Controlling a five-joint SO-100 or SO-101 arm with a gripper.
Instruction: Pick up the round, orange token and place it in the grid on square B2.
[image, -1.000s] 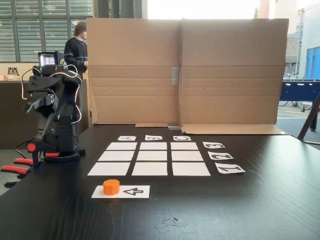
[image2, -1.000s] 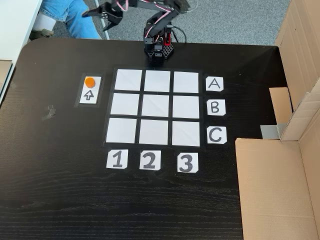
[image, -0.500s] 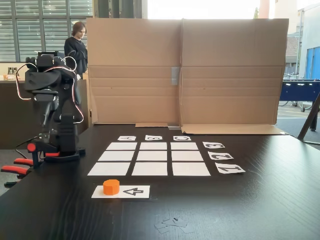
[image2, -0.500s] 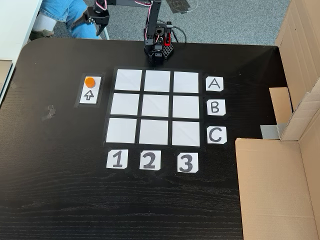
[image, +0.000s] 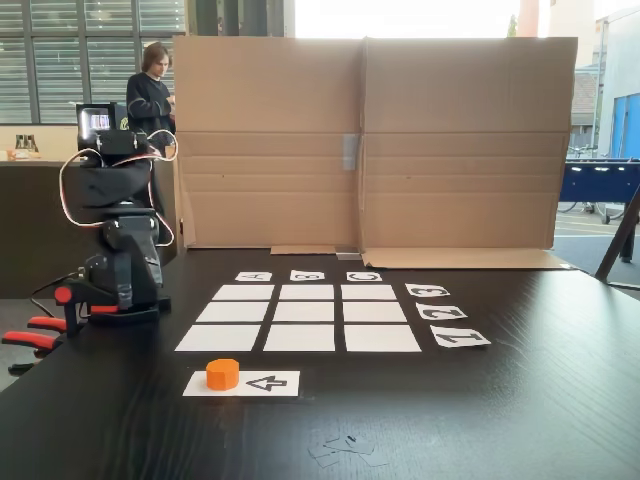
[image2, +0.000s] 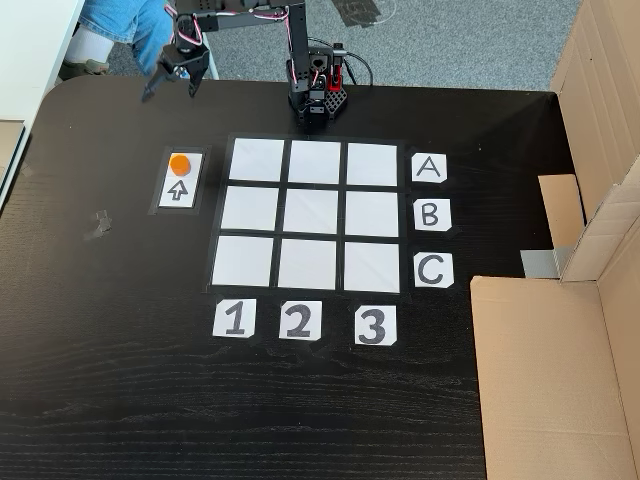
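The orange token (image2: 180, 163) sits on the upper end of a white arrow card (image2: 178, 190), left of the grid (image2: 258, 160) in the top-down fixed view. Square B2 (image2: 314, 212), the middle rectangle, is bare. My gripper (image2: 170, 93) hangs over the table's far edge, a short way beyond the token, with its fingers spread open and nothing between them. In the low fixed view the token (image: 223, 373) lies in front of the grid (image: 299, 337), with square B2 (image: 306, 311) behind and to the right of it and the arm (image: 120, 265) at the left.
Letter cards (image2: 429, 214) and number cards (image2: 299, 320) edge the grid. Cardboard walls (image: 370, 140) stand behind the table. Red-orange clamp handles (image: 28, 338) stick out at the left edge. A person's legs (image2: 130, 30) are beyond the far edge, and another person (image: 152, 95) stands far behind.
The arm has stretched out and lowered, so the gripper went from beyond the table's edge to just over it, nearer the token. The token has not moved.
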